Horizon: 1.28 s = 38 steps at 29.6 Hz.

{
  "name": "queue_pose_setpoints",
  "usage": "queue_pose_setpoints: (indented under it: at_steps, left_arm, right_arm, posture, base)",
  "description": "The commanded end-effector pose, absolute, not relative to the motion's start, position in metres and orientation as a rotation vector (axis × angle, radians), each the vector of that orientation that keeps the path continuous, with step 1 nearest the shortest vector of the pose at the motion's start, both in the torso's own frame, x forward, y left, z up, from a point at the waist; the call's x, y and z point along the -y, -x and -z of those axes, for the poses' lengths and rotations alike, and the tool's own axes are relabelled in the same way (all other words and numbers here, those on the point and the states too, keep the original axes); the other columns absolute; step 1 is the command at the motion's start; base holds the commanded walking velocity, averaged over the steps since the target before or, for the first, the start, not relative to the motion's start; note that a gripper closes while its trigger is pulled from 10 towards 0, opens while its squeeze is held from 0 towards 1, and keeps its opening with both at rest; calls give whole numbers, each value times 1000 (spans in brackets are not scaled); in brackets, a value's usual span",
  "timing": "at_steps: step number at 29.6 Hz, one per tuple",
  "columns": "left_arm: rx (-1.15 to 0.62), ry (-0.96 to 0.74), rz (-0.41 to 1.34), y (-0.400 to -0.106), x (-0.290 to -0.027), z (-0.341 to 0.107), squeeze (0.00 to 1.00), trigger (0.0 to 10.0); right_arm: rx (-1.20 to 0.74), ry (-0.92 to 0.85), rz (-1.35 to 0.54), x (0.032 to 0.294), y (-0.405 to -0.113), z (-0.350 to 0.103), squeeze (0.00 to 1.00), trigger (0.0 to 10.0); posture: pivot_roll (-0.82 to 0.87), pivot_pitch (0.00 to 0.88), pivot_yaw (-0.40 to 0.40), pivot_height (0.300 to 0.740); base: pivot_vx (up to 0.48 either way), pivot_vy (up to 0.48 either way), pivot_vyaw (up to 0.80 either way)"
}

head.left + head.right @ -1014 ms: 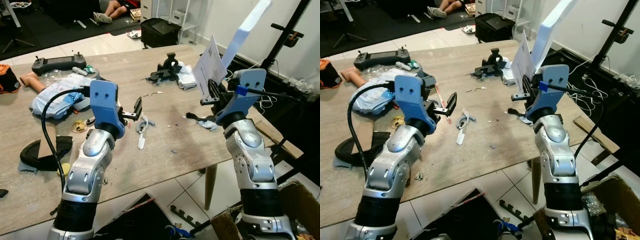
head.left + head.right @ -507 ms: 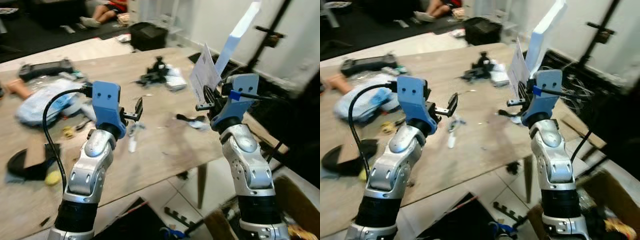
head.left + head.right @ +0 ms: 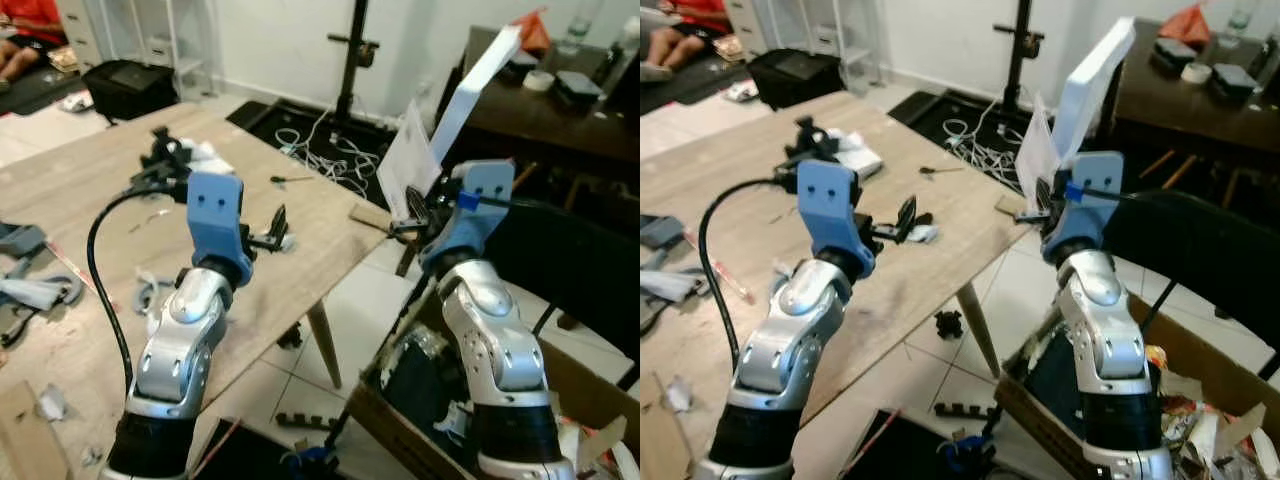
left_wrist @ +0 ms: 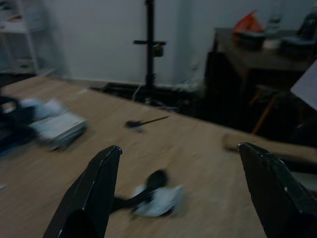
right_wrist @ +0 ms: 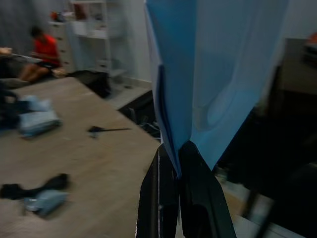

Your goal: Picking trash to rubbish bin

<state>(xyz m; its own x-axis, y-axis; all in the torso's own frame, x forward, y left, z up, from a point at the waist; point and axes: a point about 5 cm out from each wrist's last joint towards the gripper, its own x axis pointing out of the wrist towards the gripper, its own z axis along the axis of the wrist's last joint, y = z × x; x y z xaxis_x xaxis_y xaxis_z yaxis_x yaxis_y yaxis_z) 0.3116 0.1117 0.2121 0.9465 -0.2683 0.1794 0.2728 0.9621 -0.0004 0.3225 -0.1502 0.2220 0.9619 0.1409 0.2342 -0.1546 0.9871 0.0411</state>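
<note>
My right gripper (image 3: 1040, 200) is pinched tight on one sheet of white paper (image 3: 1092, 80), which stands up long-axis above the fingers. The cardboard rubbish box (image 3: 1200, 380) sits below and to my right of that gripper, so the right arm is the nearer one by far. My left gripper (image 3: 275, 228) hangs spread and empty over the wooden table (image 3: 300, 240), where one scrap (image 4: 157, 199) lies between its fingers' line of sight.

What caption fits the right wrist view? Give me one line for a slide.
Right hand shut on folded white paper, held upright just past the wooden table's edge.
</note>
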Motion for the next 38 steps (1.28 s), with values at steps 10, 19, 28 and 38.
queue_pose_setpoints:
  at_steps: [10, 19, 28, 38]
  left_arm:
    - [153, 6, 325, -306, -110, -209, 0, 10000]
    - [144, -1, 348, -305, -108, -208, 0, 10000]
    - [118, -22, 372, -306, -106, -206, 0, 10000]
    - [79, -44, 366, -308, -106, -204, 0, 10000]
  right_arm:
    - [219, -89, -150, 150, -317, -224, 0, 10000]
    - [197, -101, -157, 148, -316, -220, 0, 10000]
    - [125, -126, -150, 150, -315, -205, 0, 10000]
    - [34, -135, -201, 147, -316, -188, 0, 10000]
  posture:
    - [36, 146, -32, 740]
    - [37, 154, -28, 740]
    - [45, 175, -11, 740]
    - [55, 184, 2, 740]
  base:
    - [0, 0, -800]
    - [0, 0, -800]
    - [0, 0, -800]
    - [0, 0, -400]
